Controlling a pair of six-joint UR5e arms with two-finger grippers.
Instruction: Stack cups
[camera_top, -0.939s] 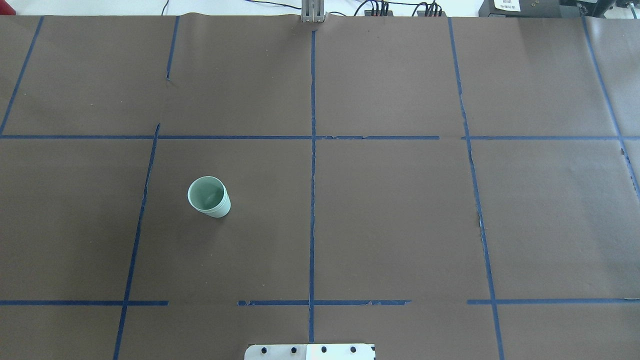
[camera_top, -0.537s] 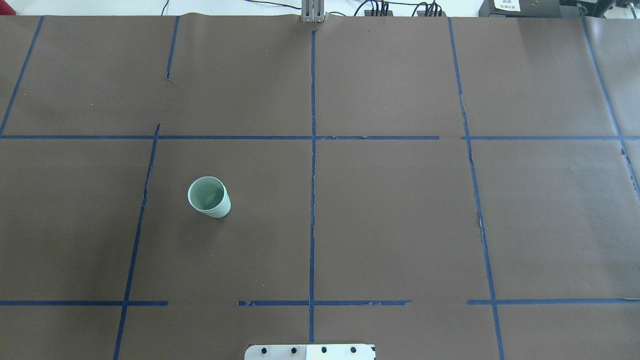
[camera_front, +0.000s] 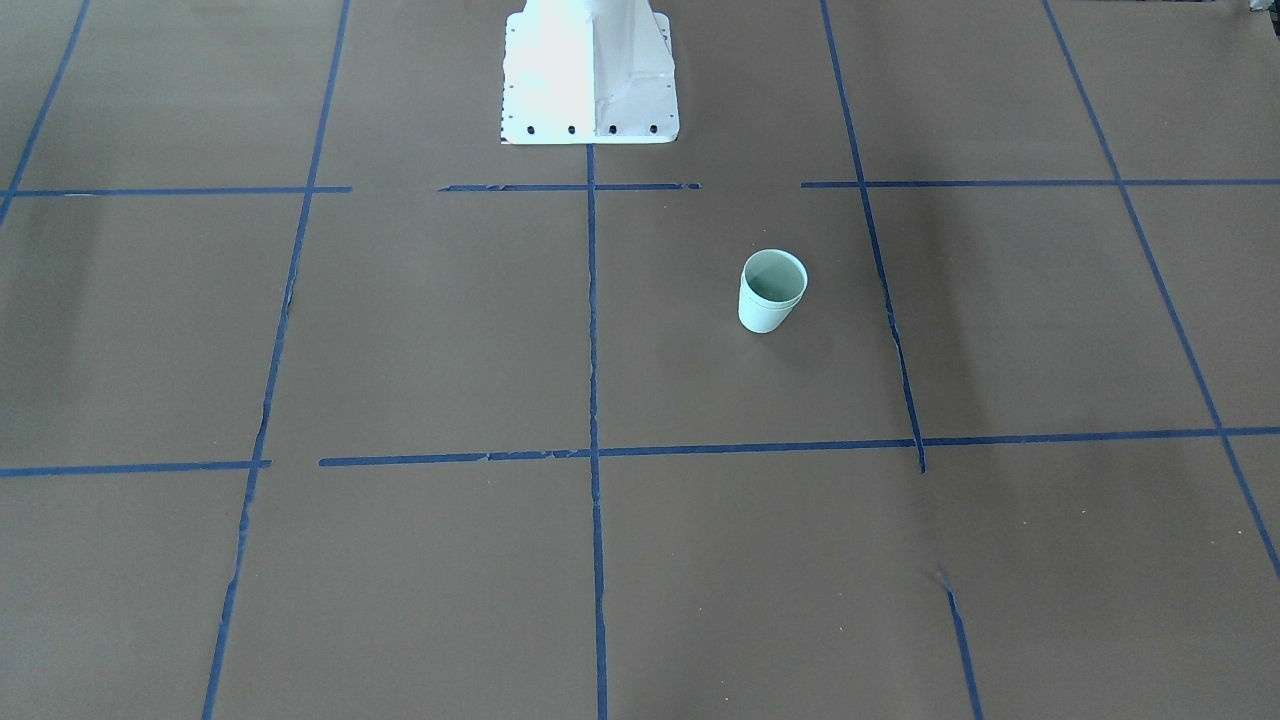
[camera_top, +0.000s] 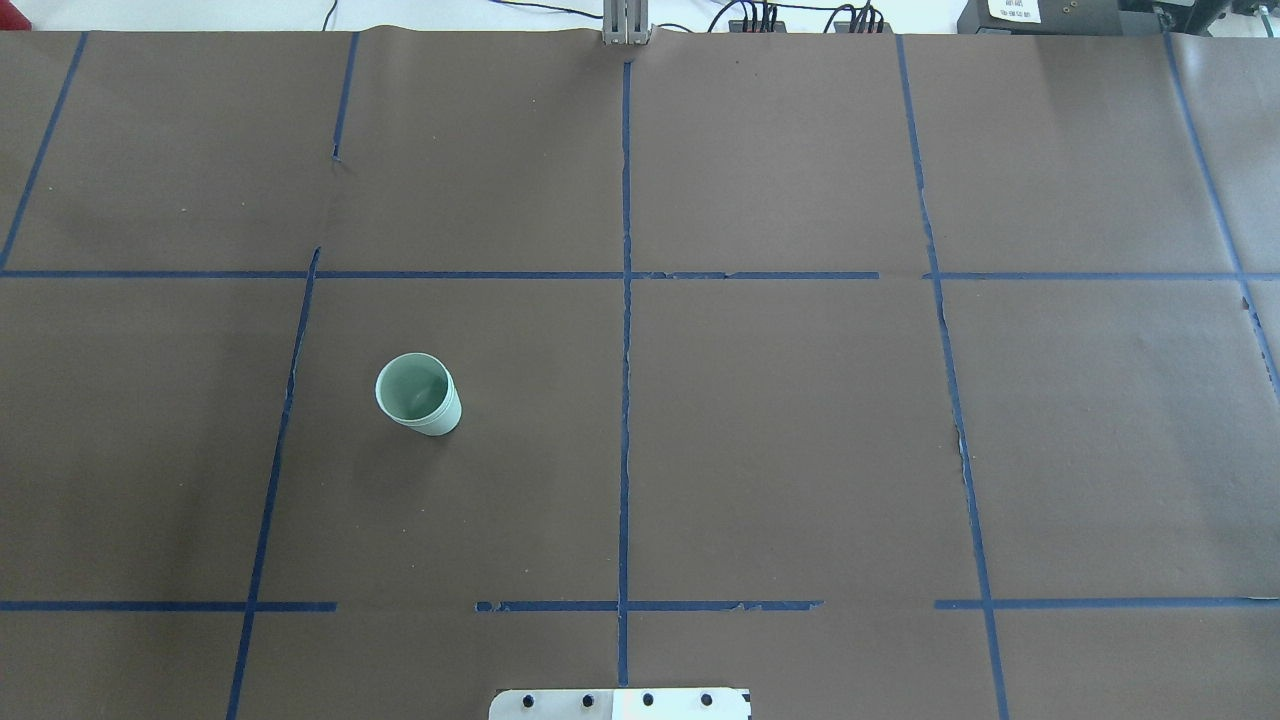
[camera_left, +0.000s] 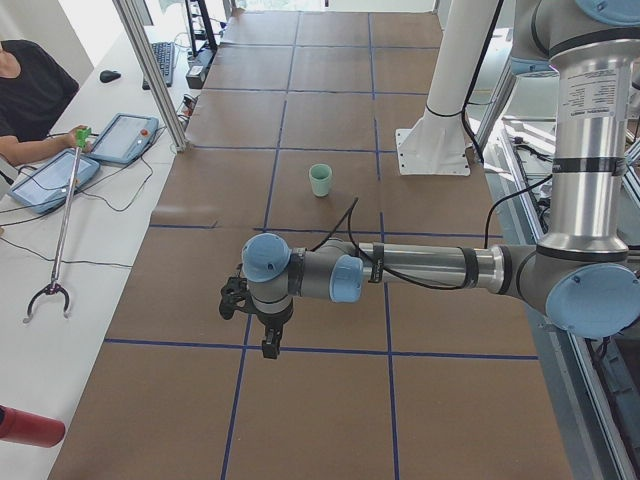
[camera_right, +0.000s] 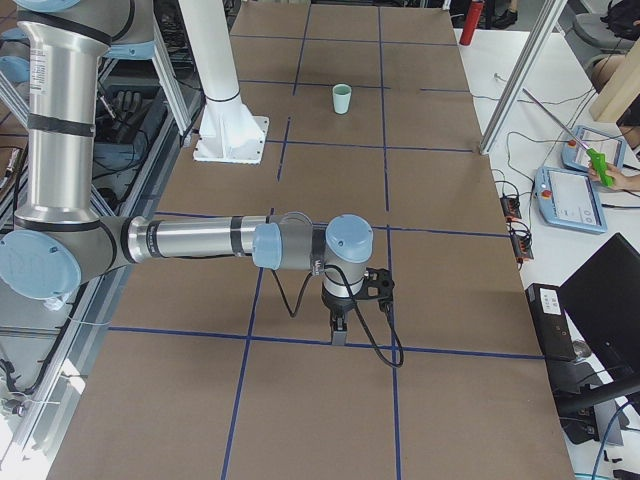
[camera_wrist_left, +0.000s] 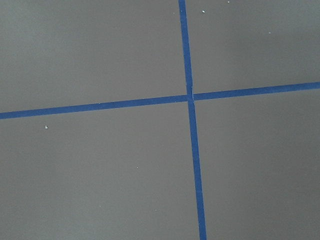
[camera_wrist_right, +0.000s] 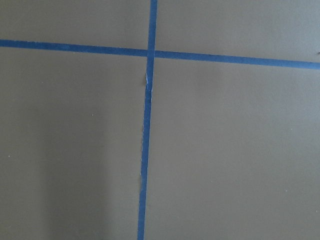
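Observation:
The cups (camera_front: 772, 292) stand upright as one pale mint-green stack on the brown table, one nested in the other, with a second rim line just under the top rim. The stack also shows in the overhead view (camera_top: 418, 393), the left view (camera_left: 320, 180) and the right view (camera_right: 342, 99). My left gripper (camera_left: 268, 348) hangs point-down over the table's left end, far from the cups. My right gripper (camera_right: 338, 336) hangs point-down over the table's right end, also far away. I cannot tell whether either is open or shut. Both wrist views show only paper and blue tape.
The white robot pedestal (camera_front: 590, 70) stands at the robot-side edge. Blue tape lines (camera_top: 625, 400) grid the brown paper. An operator's side table holds tablets (camera_left: 125, 137) and a grabber stick (camera_left: 60, 235). A metal post (camera_left: 150, 70) stands at the table's far edge.

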